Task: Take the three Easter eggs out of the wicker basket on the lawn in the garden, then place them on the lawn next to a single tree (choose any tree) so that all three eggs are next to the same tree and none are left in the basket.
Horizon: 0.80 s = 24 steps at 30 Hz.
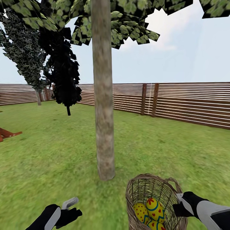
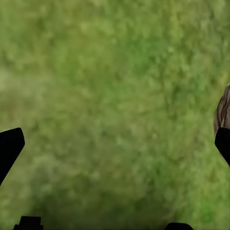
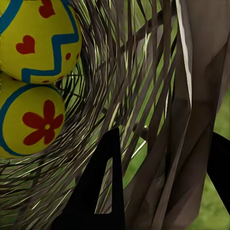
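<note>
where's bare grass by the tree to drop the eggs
Bare lawn lies left of the trunk, up to the left gripper, and right of it toward the fence. Crowded: the basket in front, eggs inside, right gripper at its rim.

The wicker basket [image 1: 153,191] and its lowest Easter egg [image 1: 156,225] run off the head view's bottom edge.

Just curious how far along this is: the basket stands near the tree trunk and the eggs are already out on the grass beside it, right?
Not quite. The wicker basket does stand near the tree, but the Easter eggs lie inside the basket, not on the lawn, as the head view shows.
</note>
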### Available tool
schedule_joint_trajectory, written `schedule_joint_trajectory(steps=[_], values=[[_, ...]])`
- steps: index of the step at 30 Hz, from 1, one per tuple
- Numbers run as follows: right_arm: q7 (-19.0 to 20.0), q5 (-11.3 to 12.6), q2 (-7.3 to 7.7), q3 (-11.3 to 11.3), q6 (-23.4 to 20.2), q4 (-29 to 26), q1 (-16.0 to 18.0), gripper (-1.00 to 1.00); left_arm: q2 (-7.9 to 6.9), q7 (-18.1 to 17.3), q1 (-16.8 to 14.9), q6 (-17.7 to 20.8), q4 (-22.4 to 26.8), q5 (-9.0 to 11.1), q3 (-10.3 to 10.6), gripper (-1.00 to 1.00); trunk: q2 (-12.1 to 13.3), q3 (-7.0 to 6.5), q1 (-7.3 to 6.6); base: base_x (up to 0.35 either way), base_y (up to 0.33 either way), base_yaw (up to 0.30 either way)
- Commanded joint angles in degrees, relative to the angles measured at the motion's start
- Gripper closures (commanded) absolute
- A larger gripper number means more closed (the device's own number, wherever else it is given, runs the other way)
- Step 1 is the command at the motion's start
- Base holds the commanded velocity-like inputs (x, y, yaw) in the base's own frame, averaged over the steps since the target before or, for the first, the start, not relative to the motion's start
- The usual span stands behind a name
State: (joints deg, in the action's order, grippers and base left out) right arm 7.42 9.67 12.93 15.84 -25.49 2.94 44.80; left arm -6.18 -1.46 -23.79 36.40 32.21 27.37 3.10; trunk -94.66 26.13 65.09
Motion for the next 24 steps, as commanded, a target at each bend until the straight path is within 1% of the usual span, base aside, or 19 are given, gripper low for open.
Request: schedule_joint_trajectory(steps=[1,24], values=[[0.23,0.63,-0.01,0.07,-0.09,0.05,0.1,1.0,-0.06,-0.12,-0.03,0.16,0.05,-0.04,0.24,-1.0,-0.46,0.25,0.22,0.0,0.0,0.0],[0.23,0.53,-0.01,0.09,-0.09,0.05,0.08,1.0,-0.06,-0.12,-0.03,0.08,0.05,-0.04,0.24,-1.0,-9.68,4.38,5.27,0.0,0.0,0.0]])
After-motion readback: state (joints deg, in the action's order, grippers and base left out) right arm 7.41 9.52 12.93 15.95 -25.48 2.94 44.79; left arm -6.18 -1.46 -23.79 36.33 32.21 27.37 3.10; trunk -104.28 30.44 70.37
